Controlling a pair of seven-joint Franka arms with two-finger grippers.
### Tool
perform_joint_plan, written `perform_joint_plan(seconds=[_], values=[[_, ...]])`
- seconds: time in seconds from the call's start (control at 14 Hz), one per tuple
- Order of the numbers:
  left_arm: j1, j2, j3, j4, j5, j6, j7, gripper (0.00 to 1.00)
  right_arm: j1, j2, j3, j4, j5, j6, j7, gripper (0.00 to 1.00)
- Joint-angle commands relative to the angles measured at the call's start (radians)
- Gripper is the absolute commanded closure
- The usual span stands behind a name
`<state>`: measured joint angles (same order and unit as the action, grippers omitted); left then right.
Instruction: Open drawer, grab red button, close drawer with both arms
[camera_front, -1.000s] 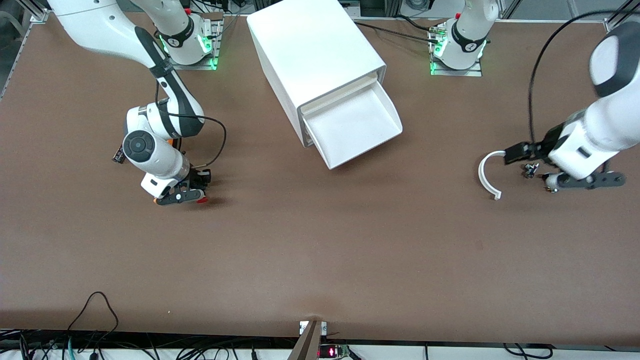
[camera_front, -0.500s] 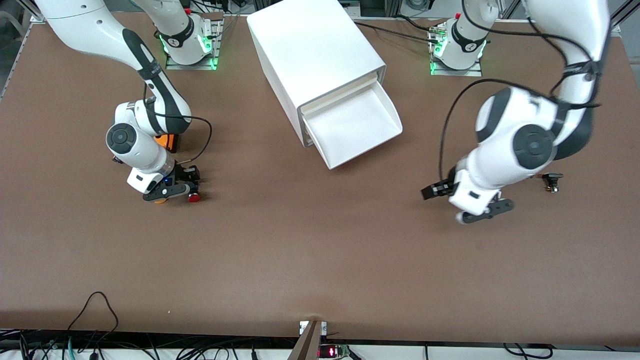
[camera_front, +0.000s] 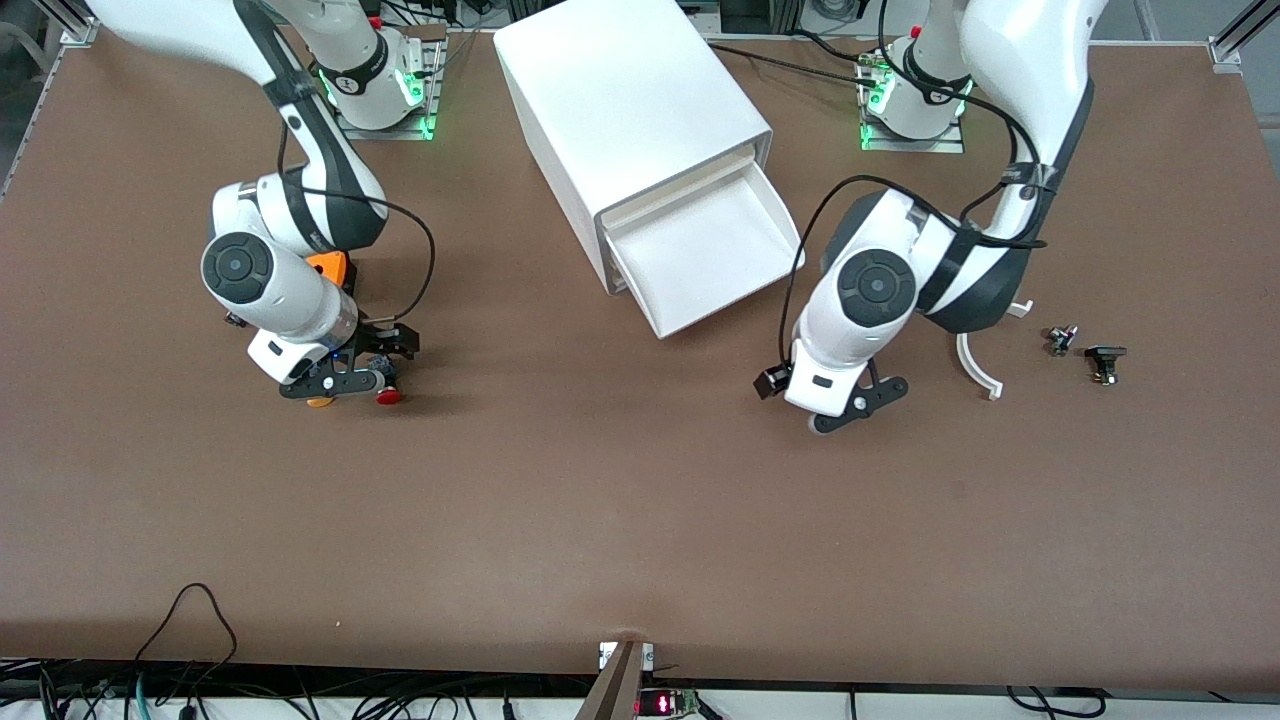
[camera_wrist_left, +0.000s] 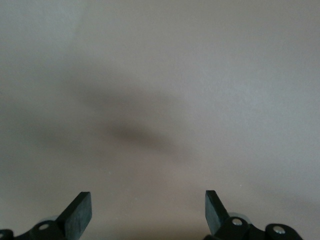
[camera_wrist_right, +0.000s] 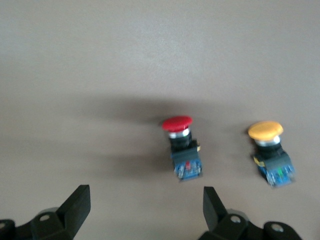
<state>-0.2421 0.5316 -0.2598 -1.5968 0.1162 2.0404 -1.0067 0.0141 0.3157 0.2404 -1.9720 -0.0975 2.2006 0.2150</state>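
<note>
The white cabinet (camera_front: 630, 110) stands at the table's back middle with one drawer (camera_front: 710, 250) pulled out; its tray looks empty. The red-capped button (camera_front: 388, 397) lies on the table toward the right arm's end, beside an orange-yellow-capped button (camera_front: 320, 402). My right gripper (camera_front: 335, 388) hovers just over them, open and empty. In the right wrist view the red button (camera_wrist_right: 180, 145) and the yellow one (camera_wrist_right: 270, 150) lie ahead of the open right gripper (camera_wrist_right: 145, 210). My left gripper (camera_front: 858, 405) is open and empty over bare table near the drawer; in the left wrist view this gripper (camera_wrist_left: 147, 210) has only table under it.
An orange cube (camera_front: 330, 268) sits by the right arm's wrist. A white curved piece (camera_front: 975, 365) and two small dark parts (camera_front: 1060, 340), (camera_front: 1103, 362) lie toward the left arm's end. Cables hang at the table's front edge.
The left arm has swung from the curved piece at its end of the table toward the middle, and is still moving, now near the open drawer. The right gripper has shifted slightly over the two buttons.
</note>
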Motion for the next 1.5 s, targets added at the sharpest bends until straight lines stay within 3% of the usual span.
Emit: perform_joint_plan(seconds=[0.0,0.21,0.5,0.86,1.14,1.43], values=[[-0.031,0.024,0.005,-0.014,0.025,0.036,-0.05,0.0,-0.013,-0.021,0.023,0.123,0.004,-0.206,0.047,0.0],[-0.074,0.056,0.004,-0.021,0.01,0.073,-0.125,0.0,-0.011,-0.035,0.03,0.307,0.005,-0.45,0.043,0.0],[-0.172,0.065,0.002,-0.041,-0.001,0.078,-0.159,0.0,-0.017,-0.075,-0.005,0.396,-0.007,-0.473,0.035,0.0],[-0.319,0.065,0.004,-0.043,-0.044,0.077,-0.283,0.0,-0.019,-0.153,-0.115,0.417,0.001,-0.476,0.018,0.0],[-0.403,0.064,0.001,-0.048,-0.047,0.075,-0.361,0.0,-0.017,-0.194,-0.193,0.417,-0.001,-0.542,-0.115,0.0],[-0.424,0.065,0.001,-0.048,-0.07,0.072,-0.369,0.0,-0.016,-0.245,-0.208,0.415,-0.002,-0.625,-0.146,0.0]])
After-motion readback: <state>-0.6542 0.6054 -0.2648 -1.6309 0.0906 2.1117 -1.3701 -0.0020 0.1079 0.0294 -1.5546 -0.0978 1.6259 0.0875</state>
